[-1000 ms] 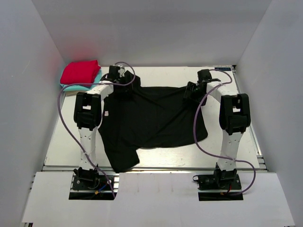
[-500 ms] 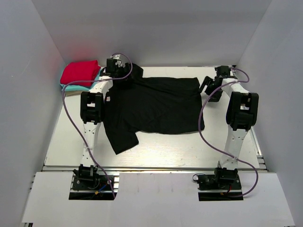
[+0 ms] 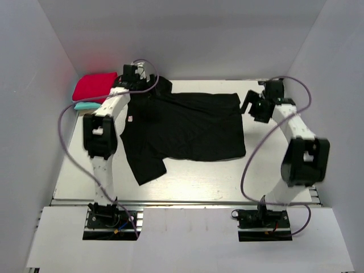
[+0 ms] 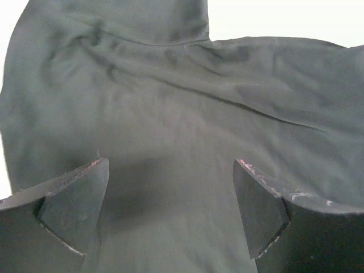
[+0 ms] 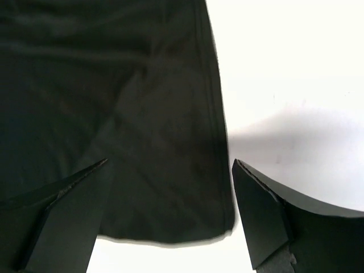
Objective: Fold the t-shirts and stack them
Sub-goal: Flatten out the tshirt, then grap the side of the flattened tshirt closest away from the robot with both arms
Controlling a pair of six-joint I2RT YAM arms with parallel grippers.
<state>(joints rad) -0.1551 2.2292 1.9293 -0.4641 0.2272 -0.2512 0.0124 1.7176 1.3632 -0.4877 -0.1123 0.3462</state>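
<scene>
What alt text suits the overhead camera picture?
A black t-shirt lies spread on a white table, the left claw and right claw at its far corners. A folded red shirt sits on a teal one, far left.

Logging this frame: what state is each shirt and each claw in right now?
black t-shirt: unfolded, spread on the table, lightly wrinkled.
red t-shirt: folded, top of the far-left stack.
teal t-shirt: folded, under the red t-shirt.
left claw: open, holding nothing, black cloth beneath it.
right claw: open, holding nothing, over the black t-shirt's edge.
</scene>
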